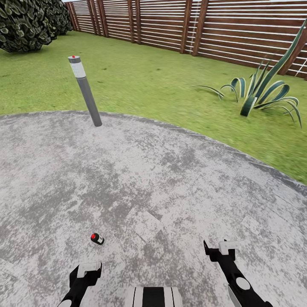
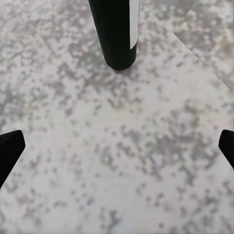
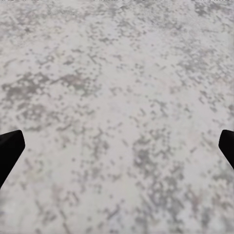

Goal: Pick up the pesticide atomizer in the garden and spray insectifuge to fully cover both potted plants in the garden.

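The pesticide atomizer (image 1: 97, 238) is a small dark bottle with a white label and a red part on top. It rests on the round grey paved patch (image 1: 162, 179) of the garden, just ahead of my left gripper (image 1: 87, 269). In the left wrist view its dark body with the white label (image 2: 117, 34) lies beyond my left gripper (image 2: 117, 151), whose black fingertips (image 2: 9, 148) are wide apart with nothing between them. My right gripper (image 1: 221, 248) hangs open over bare paving (image 3: 117, 97), well to the right of the bottle. The potted plants are out of view.
A grey post with a red-dotted top (image 1: 85, 91) stands at the paving's far edge. A blue-green striped agave (image 1: 264, 91) grows on the lawn at right. A slatted brown fence (image 1: 192, 25) closes the back, with a dark bush (image 1: 25, 23) at far left.
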Available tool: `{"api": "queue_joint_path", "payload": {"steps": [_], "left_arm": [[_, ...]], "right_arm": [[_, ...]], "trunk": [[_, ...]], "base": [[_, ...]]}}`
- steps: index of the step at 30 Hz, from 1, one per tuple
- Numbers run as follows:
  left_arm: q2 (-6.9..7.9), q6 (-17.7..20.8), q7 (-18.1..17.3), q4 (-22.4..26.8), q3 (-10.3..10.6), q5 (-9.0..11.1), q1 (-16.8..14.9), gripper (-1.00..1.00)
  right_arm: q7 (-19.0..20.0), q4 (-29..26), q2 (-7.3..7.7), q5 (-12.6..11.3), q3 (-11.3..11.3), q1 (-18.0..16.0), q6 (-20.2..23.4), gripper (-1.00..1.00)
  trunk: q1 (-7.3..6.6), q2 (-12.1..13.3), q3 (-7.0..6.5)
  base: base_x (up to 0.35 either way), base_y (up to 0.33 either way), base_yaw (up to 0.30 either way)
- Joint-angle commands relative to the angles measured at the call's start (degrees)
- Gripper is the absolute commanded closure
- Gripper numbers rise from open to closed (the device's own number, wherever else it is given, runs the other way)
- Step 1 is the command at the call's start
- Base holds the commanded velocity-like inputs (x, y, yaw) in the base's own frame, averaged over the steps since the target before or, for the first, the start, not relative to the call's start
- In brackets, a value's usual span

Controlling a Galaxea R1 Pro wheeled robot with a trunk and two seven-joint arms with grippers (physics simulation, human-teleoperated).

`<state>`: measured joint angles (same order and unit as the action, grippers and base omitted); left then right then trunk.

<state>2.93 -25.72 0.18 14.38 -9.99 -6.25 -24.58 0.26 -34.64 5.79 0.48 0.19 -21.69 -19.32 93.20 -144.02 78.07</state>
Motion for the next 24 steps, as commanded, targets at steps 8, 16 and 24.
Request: {"api": "queue_joint_path", "payload": {"steps": [8, 16, 24], "left_arm": [[-0.02, -0.37, 0.08, -0.06, -0.46, -0.60, -0.03, -1.00], [-0.09, -0.38, 0.09, -0.06, -0.47, -0.61, -0.03, -1.00], [-0.06, -0.38, 0.12, -0.05, -0.53, -0.61, -0.03, -1.00]], "right_arm": [[-0.14, 0.02, 0.00, 0.13, 0.03, -0.02, -0.15, -1.00], [0.04, -0.03, -0.03, 0.05, -0.02, -0.02, -0.14, -1.00], [0.00, -0.03, -0.05, 0.05, 0.03, -0.02, -0.15, -1.00]], "trunk": [[-0.01, -0.01, 0.04], [-0.01, -0.01, 0.04], [-0.01, -0.01, 0.04]], "base": [[0.000, 0.000, 0.000], [0.166, -0.085, 0.001], [0.189, -0.115, 0.165]]}}
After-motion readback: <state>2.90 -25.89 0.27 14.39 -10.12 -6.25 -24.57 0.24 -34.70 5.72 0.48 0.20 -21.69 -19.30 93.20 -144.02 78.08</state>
